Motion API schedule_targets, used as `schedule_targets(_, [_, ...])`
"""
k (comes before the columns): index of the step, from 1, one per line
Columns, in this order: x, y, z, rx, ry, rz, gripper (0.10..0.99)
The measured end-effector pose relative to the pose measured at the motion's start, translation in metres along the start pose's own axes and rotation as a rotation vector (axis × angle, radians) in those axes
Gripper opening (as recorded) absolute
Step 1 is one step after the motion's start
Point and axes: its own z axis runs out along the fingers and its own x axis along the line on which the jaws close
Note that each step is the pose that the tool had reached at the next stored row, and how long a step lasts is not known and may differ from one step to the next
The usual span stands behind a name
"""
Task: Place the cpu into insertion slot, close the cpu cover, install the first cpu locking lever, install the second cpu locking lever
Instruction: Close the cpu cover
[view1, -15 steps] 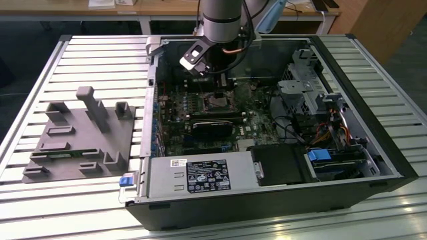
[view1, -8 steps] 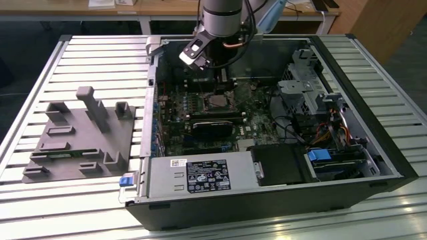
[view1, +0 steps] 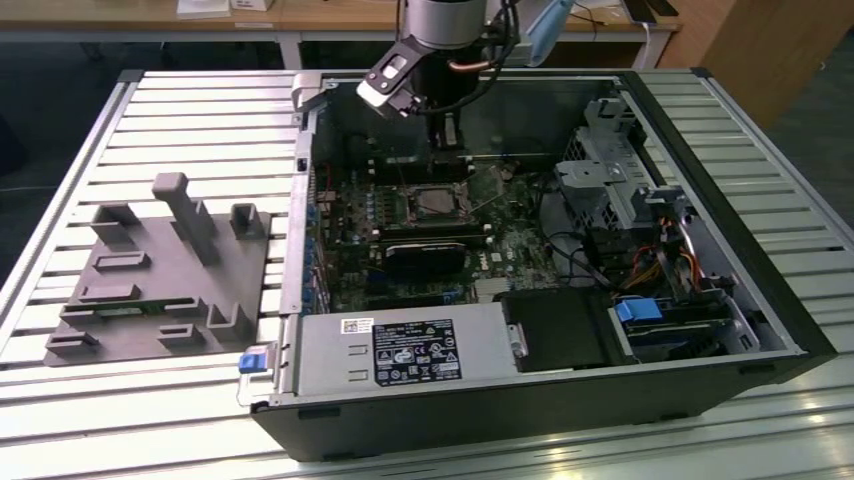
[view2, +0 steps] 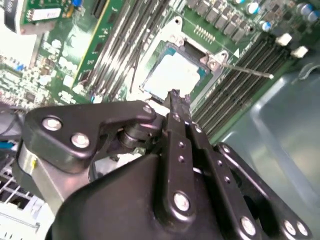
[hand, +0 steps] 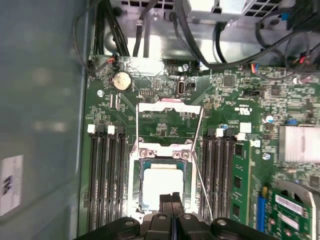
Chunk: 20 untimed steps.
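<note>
Gripper (hand: 171, 197): black fingers pressed together with nothing between them. In both wrist views the tips (view2: 174, 95) sit over the cpu's edge; contact cannot be told.
Cpu (hand: 159, 182): flat square with a pale, dull metal top, seated in the insertion slot.
Insertion slot (hand: 134, 185): silvery rim on green board, between rows of long black memory slots (hand: 107, 175).
Cpu cover (hand: 169, 106): in the first wrist view, a thin silvery frame raised at the slot's hinge edge, board visible through its cut-out.
Locking lever (view2: 247, 70): thin metal rod slanting up beside the slot.
Computer case (view1: 534, 410): in the exterior view it is black, open-sided and entered by the arm (view1: 441, 25). It holds the board, a grey power supply box (view1: 400, 350) and cables.
Table (view1: 160, 110): ribbed metal, under the case.
Fixture (view1: 147, 270): grey, moulded, at the exterior view's left.
</note>
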Motion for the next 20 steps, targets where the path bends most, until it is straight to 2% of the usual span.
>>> schedule_targets(8, [-0.0039,-0.0002,-0.0007,0.0,-0.0002,0.0,0.106])
schedule_targets(11, [-0.004,0.0018,-0.0005,0.0,-0.0004,0.0,0.106])
schedule_targets(14, [-0.0041,0.0066,-0.0002,0.0,-0.0005,0.0,0.106])
schedule_targets(20, [-0.0045,0.0223,0.0006,0.001,-0.0004,0.0,0.106])
